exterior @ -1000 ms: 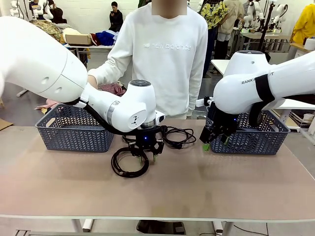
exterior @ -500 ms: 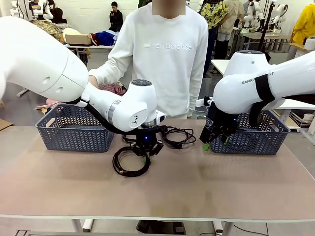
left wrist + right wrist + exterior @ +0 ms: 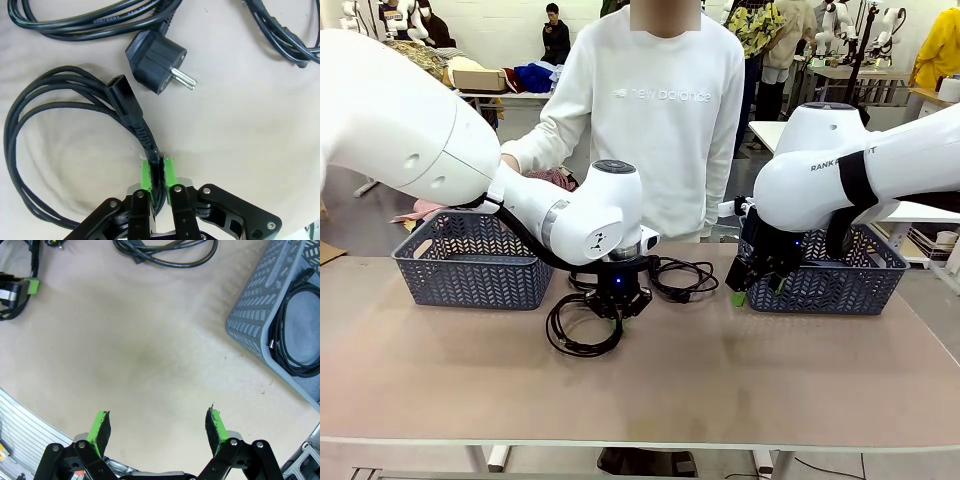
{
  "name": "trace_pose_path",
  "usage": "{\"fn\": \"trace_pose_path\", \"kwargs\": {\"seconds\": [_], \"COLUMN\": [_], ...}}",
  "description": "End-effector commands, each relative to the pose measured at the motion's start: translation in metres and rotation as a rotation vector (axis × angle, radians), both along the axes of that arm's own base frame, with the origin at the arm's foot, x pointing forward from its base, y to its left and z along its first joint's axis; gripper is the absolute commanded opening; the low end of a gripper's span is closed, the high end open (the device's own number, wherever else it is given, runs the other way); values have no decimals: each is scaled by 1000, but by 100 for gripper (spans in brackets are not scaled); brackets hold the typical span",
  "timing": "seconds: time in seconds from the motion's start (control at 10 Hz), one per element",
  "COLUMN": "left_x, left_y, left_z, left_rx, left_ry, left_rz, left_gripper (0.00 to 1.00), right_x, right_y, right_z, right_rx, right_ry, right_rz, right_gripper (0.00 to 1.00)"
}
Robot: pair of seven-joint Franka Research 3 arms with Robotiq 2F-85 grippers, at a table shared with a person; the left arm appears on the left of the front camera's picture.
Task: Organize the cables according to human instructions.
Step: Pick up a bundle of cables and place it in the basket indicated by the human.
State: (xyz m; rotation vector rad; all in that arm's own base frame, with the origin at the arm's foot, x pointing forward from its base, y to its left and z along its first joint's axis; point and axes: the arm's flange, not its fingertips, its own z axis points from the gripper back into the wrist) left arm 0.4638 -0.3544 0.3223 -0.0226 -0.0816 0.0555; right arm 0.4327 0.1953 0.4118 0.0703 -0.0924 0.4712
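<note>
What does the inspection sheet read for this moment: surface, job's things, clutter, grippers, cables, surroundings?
Surface: tan table, bare toward the near edge.
Job's things: braided cable loop mid-table; smooth cable behind it, its round-pin plug beside the loop; third cable coiled in the right basket; left basket, contents hidden.
Clutter: nothing seen.
Grippers: left gripper shut on the braided cable loop near its connector; right gripper open over bare table beside the right basket.
Cables: nothing seen beyond the job's own.
Surroundings: person in white at the far side; other tables behind.
</note>
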Motion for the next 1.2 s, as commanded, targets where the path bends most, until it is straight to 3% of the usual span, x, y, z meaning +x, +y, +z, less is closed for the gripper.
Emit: {"fn": "trace_pose_path", "kwargs": {"seconds": [0.0, 0.3, 0.6, 1.1], "left_x": [-6, -18, -26, -21], "left_y": [-6, -19, -25, 11], "left_z": [9, 34, 66, 146], "left_rx": [19, 40, 83, 80], "left_ry": [-21, -56, -38, -80], "left_rz": [54, 19, -115, -247], "left_gripper": [0, 0, 0, 0], "right_x": [0, 0, 0, 0], "right_y": [0, 0, 0, 0], "right_z": [2, 2, 2, 2], "right_rx": [2, 2, 2, 2], "right_ry": [-4, -4, -4, -4], "right_rz": [0, 0, 0, 0], "right_gripper": [100, 100, 100, 100]}}
